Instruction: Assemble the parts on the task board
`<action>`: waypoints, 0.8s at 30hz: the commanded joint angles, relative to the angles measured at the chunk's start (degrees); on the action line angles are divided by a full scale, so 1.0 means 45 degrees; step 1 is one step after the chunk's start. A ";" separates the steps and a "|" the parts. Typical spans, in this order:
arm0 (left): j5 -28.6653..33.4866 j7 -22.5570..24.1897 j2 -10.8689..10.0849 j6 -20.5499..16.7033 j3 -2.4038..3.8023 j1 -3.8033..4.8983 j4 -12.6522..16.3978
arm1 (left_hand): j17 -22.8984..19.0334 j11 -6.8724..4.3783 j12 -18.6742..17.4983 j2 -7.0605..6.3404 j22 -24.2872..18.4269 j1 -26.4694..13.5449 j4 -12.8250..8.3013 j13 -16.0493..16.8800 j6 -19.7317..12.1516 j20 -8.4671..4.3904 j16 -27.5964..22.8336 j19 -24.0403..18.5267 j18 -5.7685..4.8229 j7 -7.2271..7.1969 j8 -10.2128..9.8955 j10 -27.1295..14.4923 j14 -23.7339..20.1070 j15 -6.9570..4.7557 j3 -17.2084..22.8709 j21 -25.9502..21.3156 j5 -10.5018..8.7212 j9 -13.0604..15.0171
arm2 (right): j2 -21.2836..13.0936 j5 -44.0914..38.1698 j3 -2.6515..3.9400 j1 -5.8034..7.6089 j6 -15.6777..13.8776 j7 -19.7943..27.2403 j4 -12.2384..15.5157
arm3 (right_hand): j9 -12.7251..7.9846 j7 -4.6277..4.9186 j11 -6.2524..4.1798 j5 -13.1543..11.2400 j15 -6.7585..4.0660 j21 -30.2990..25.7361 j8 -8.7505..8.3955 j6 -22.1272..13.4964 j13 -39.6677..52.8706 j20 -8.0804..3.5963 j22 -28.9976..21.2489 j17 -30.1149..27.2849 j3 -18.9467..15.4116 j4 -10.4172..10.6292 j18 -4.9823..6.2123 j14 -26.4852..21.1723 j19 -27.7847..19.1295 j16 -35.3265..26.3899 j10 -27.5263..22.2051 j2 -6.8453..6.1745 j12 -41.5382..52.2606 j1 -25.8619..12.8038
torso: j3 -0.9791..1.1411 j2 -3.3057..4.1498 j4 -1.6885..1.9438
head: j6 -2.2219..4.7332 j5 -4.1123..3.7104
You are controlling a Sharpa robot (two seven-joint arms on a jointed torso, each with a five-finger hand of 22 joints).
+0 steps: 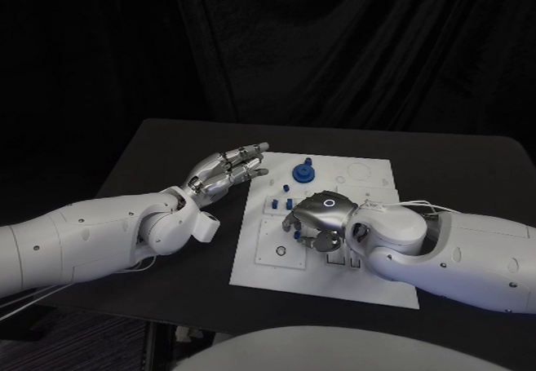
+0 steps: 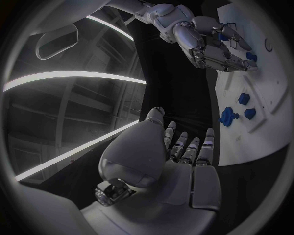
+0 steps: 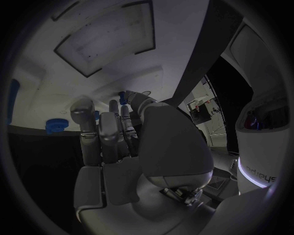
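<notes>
Right hand hovers over the white board, fingers curled over small blue parts. Left hand hovers beside the board, fingers spread and empty.

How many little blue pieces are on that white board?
At least 4 visible: a gear-shaped blue piece at the task board's far edge, small ones nearer, one under the right hand, which may hide more.

Black table under a white task board, flat at its middle, nothing else directly on it
</notes>
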 commanded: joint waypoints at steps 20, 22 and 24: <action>0.0067 0.0143 -0.0059 0.0102 0.0010 -0.0064 0.0041 | -0.0020 -0.0003 -0.0089 0.0142 -0.0063 0.0033 -0.0018 -0.0002 0.0025 -0.0014 -0.0090 -0.0086 0.0055 -0.0014 0.0039 -0.0095 -0.0140 -0.0007 0.0080 -0.0053 -0.0062 0.0008 | -0.0866 0.0238 0.0017 0.0317 -0.1023 0.0182 0.0510 | -0.0386 0.0035 0.0090 -0.0414 0.0069 -0.0811 -0.0110 0.0130 0.0223 0.0059 0.0955 -0.0370 -0.0356 0.0348 0.0338 -0.0350 -0.0389 -0.0273 -0.0984 -0.0217 0.0251 -0.0266 | 0.0004 -0.0001 -0.0002 | -0.0003 -0.0025; 0.0067 0.0155 -0.0103 0.0066 0.0010 -0.0066 0.0059 | -0.0022 -0.0002 -0.0080 0.0137 -0.0085 0.0027 -0.0016 -0.0001 0.0022 -0.0016 -0.0094 -0.0097 0.0057 -0.0013 0.0038 -0.0092 -0.0150 -0.0014 0.0077 -0.0059 -0.0066 0.0008 | -0.1219 0.0839 0.0021 0.0626 -0.1218 0.0169 0.0738 | -0.0468 0.0083 0.0089 -0.0467 0.0070 -0.0870 -0.0158 0.0075 0.0278 0.0056 0.0945 -0.0399 -0.0452 0.0442 0.0343 -0.0371 -0.0391 -0.0281 -0.1085 -0.0230 0.0357 -0.0312 | 0.0003 0.0000 0.0000 | -0.0003 -0.0019; 0.0067 0.0161 -0.0142 0.0036 0.0010 -0.0067 0.0073 | -0.0025 0.0005 -0.0077 0.0123 -0.0128 0.0009 -0.0007 0.0000 0.0001 -0.0027 -0.0102 -0.0122 0.0066 -0.0005 0.0033 -0.0093 -0.0169 -0.0040 0.0067 -0.0072 -0.0072 0.0006 | -0.1609 0.1453 0.0022 0.1017 -0.1323 0.0094 0.0963 | -0.0756 0.0314 0.0098 -0.0403 0.0151 -0.0812 -0.0318 -0.0327 0.0380 0.0105 0.0973 -0.0273 -0.0607 0.0654 0.0303 -0.0279 -0.0291 -0.0175 -0.1122 -0.0205 0.0588 -0.0418 | 0.0003 0.0001 0.0000 | -0.0003 -0.0030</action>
